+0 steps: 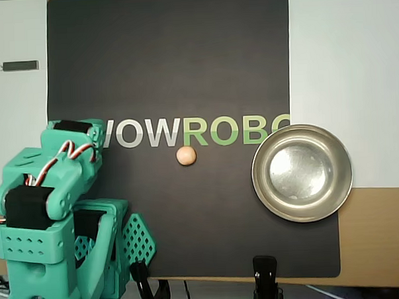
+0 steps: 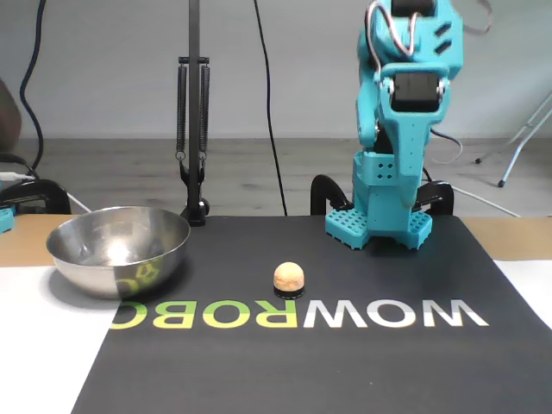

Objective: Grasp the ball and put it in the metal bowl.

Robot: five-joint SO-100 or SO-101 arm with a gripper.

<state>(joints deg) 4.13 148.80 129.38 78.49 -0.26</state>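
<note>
On the black mat (image 1: 169,71), ball (image 1: 186,156) sits apart from metal bowl (image 1: 302,173)

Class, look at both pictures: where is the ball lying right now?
The ball lies on the black mat just below the lettering in the overhead view, left of the metal bowl and apart from it.

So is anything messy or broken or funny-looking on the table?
Nothing stands out. The ball sits on the black mat under the printed letters, the metal bowl stands upright and empty at the mat's edge, and nothing is spilled or tipped. The claw's fingers are too hidden to judge.
</note>
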